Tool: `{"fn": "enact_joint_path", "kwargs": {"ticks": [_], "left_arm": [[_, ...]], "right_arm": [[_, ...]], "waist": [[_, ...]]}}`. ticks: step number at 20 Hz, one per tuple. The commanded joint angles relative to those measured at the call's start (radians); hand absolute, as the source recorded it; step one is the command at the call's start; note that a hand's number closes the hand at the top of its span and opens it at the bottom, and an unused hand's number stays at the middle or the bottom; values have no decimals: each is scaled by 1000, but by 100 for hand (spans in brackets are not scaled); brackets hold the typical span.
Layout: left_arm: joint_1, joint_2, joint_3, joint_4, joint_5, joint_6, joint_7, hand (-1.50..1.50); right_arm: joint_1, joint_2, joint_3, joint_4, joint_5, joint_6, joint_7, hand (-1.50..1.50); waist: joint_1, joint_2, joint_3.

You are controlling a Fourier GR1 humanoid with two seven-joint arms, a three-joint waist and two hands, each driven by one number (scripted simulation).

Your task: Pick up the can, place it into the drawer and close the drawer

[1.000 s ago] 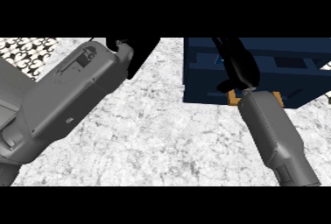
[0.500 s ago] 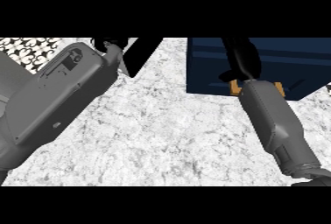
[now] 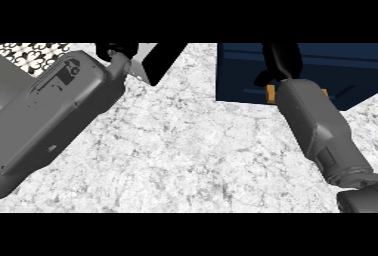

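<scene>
Well, right hand (image 3: 281, 61) over the dark blue drawer (image 3: 242, 75), contents unseen.

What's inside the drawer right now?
Only the dark blue inside of the drawer shows, with the right hand over it. No can is visible, but the hand and forearm cover its middle, so one could be hidden there.

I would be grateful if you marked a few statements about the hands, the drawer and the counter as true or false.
1. The right hand is over the drawer. True.
2. The drawer is red. False: it is dark blue.
3. The counter is marbled white and grey. True.
4. The left hand is over the drawer too. False: it shows at the view's top left, apart from the drawer.
</scene>
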Motion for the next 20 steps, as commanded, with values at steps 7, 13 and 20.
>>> {"fn": "enact_joint_path", "kwargs": {"ticks": [7,13,20], "left_arm": [[26,47,14,-61,-14,-29,32,-150],[39,28,4,-90,-24,4,42,-150],[42,65,17,-114,-19,-7,74,-150]], "right_arm": [[-128,-57,-31,87,2,2,25,-150],[-151,-10,-193,89,-197,124,-183,-150],[-173,19,-394,94,-406,248,-271,-150]], "waist": [[26,10,0],[21,9,5],[25,4,4]]}}
